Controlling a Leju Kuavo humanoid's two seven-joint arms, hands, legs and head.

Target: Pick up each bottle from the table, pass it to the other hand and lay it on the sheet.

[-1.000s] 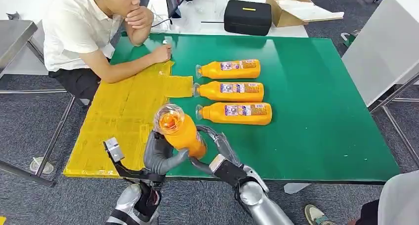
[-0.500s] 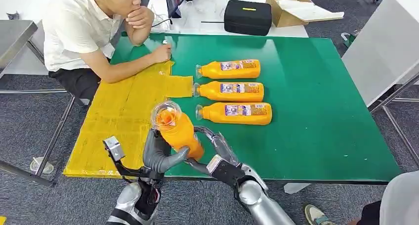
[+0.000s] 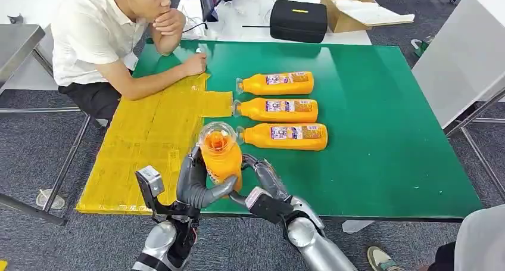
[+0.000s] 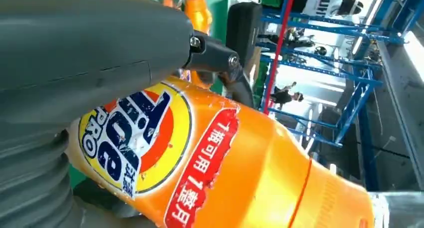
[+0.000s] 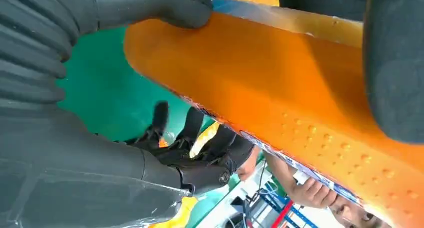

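**A:** What have you got at the handover?

**B:** You've got the orange bottle [image 3: 221,158] upright, cap end up, between both hands over the near edge of the green table [image 3: 381,140]. Left hand [image 3: 196,184] is wrapped on it: thumb across the near side of the body, fingers round the far side. Left wrist view shows a finger lying across the label.

**A:** Right hand?

**B:** Right hand [image 3: 262,178] sits just beside the bottle on its right. In the right wrist view your thumb [image 5: 155,5] touches the bottle's side, while the dark fingers [image 5: 200,138] are spread on the other side, apart from it. So it touches, but you can't call it a firm grip from these pictures.

**A:** The rest?

**B:** Three bottles [image 3: 280,109] lie in a row beyond the fingertips, caps toward the yellow sheet [image 3: 149,134]. Sheet is left of the left hand. A person [image 3: 95,39] leans on the table's far left corner, forearm on the sheet.
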